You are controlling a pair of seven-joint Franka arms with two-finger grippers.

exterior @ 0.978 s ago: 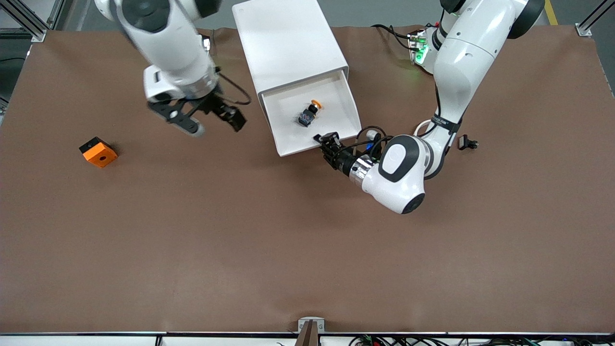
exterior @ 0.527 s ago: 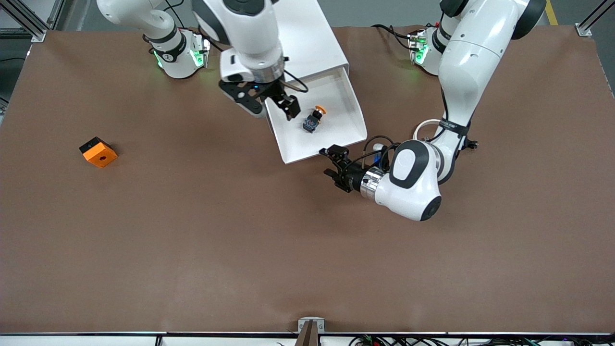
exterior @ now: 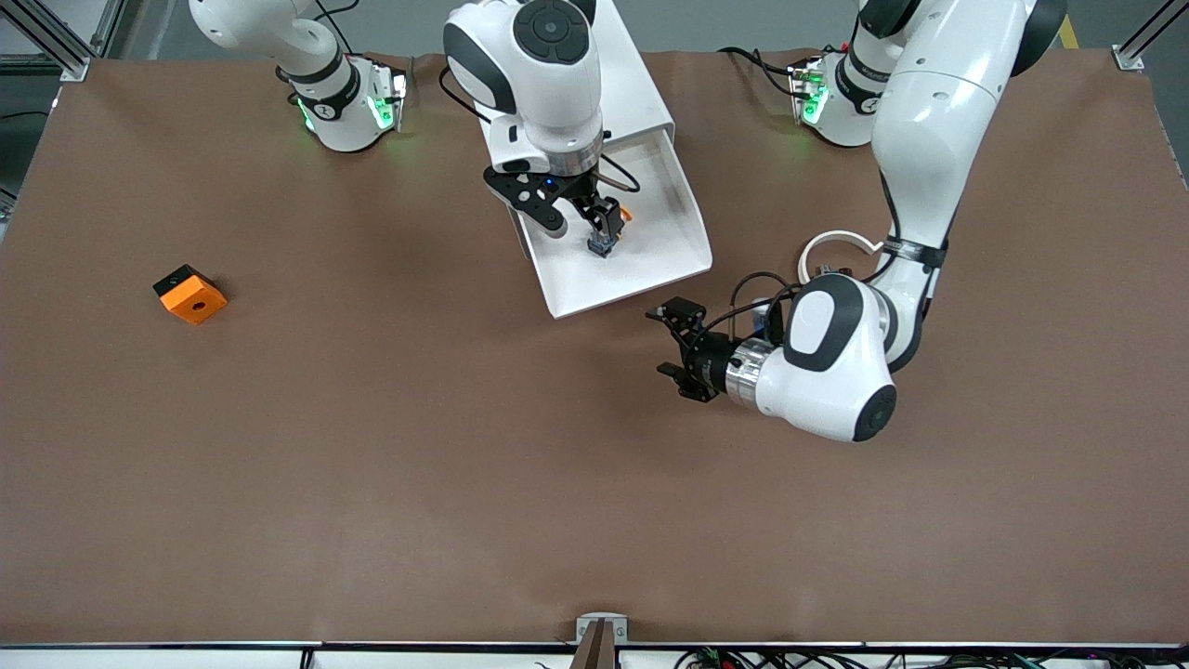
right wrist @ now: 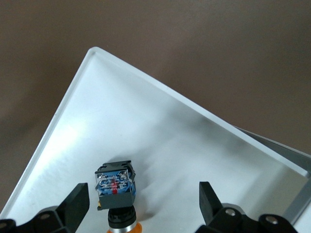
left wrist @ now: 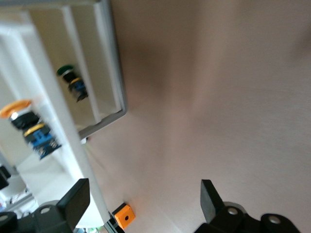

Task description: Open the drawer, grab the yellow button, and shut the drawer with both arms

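Button [exterior: 605, 234] lying on its side in the pulled-out drawer [exterior: 650, 265] of the white cabinet [exterior: 632, 102], orange cap toward the cabinet. Right tool [exterior: 578, 218] spread wide just above the button, fingers either side, not gripping. Left tool [exterior: 680, 351] also wide, empty, high over bare tabletop [exterior: 464, 483] near the drawer's front corner. Orange block [exterior: 189, 294] well apart, toward the right arm's end.

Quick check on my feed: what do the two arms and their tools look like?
Both arms have glossy white shells with black joint caps. Each base glows green. The right tool and left tool are black two-finger units behind silver wrist rings, with loose black cables looping at the wrists.
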